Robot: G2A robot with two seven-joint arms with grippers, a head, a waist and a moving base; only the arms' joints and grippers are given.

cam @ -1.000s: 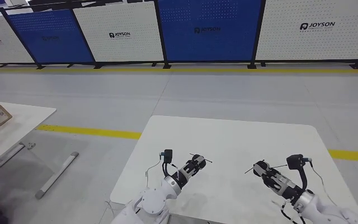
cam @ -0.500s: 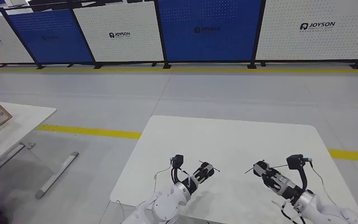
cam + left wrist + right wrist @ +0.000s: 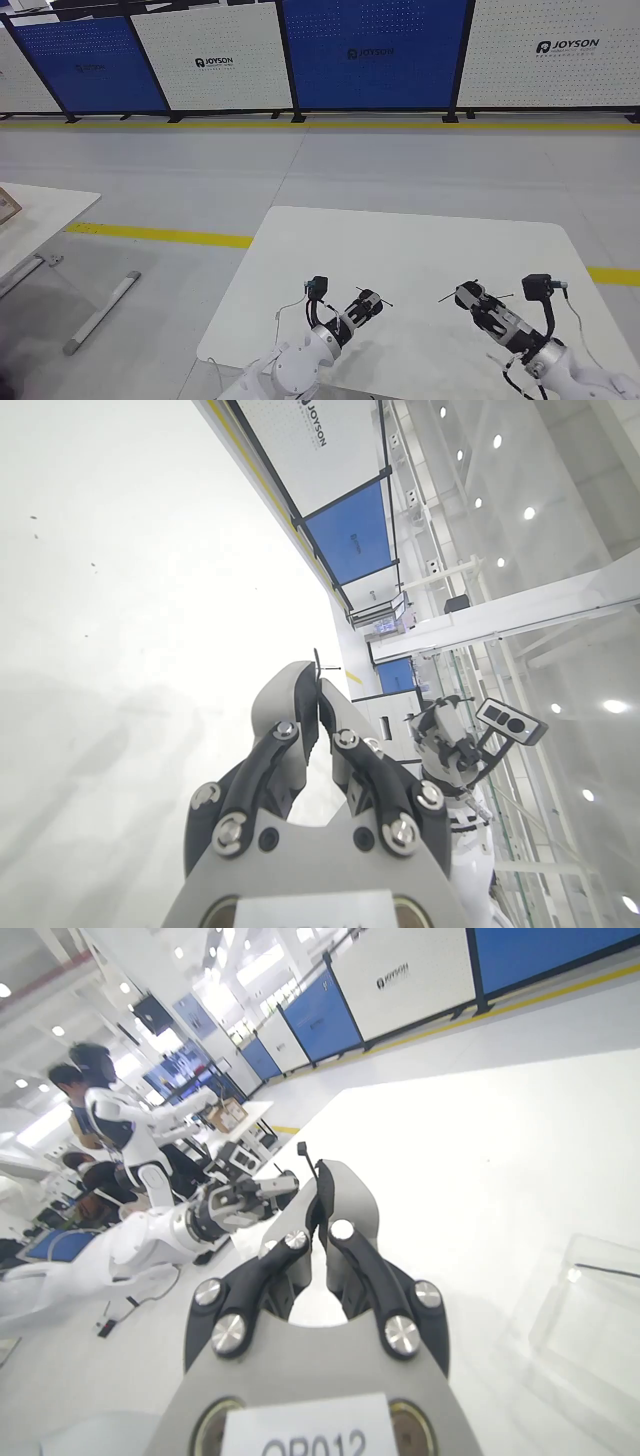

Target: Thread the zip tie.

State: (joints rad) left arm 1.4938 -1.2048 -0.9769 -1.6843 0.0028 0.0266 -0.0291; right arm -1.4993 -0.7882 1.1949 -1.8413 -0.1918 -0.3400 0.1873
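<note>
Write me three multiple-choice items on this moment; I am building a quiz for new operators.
1. Where do the left gripper and the right gripper stand?
A) touching each other
B) apart, above the table
C) over the floor

2. What colour is the zip tie in the right gripper?
A) white
B) yellow
C) black

3. How are the left gripper's fingers?
A) shut on a thin black strip
B) wide open
C) shut on a bottle cap

Answers:
1 B: the top view shows bare tabletop between the two grippers.
2 C: the tie and its square head stand out dark in the right wrist view.
3 A: the left wrist view shows the fingers closed together, with the strip poking out past their tips.
</note>
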